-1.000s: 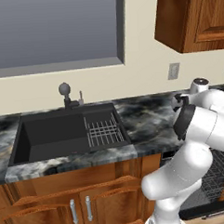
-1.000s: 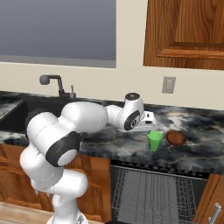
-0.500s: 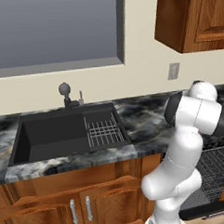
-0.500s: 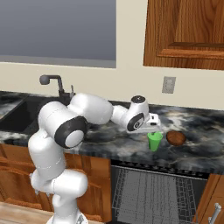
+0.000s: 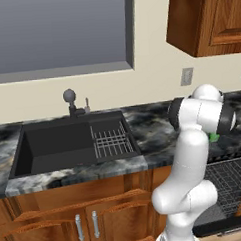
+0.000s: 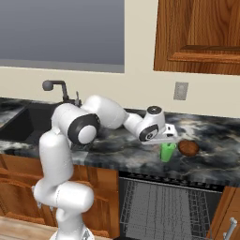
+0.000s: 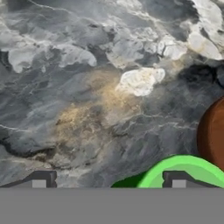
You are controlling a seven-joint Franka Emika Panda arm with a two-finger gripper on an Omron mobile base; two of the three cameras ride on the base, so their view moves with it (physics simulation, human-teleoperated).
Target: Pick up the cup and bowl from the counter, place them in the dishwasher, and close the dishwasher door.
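The green cup [image 6: 166, 153] stands on the dark marbled counter [image 6: 117, 150], with the reddish-brown bowl [image 6: 189, 147] just to its right. My gripper [image 6: 167, 143] hangs right above the cup, open and holding nothing. In the hand view the gripper [image 7: 108, 181] is spread wide. Its right fingertip [image 7: 177, 179] sits over the cup's rim [image 7: 186, 164], and its left one is over bare stone. The bowl [image 7: 214, 135] shows at the right edge. From the left base view my arm hides most of the cup [image 5: 213, 136]. Below the counter the dishwasher [image 6: 164, 208] stands open, grey rack showing.
A black sink basin [image 5: 68, 142] with a small wire rack [image 5: 112, 142] and a faucet [image 5: 70, 101] lies left of the arm. Wooden cabinets [image 6: 197, 33] hang above the counter, and others with silver handles [image 5: 78, 227] sit under the sink.
The arm has stretched out and lowered the hand from above the counter down onto the cup. The cup has tilted slightly to the right, and the bowl has stayed in place.
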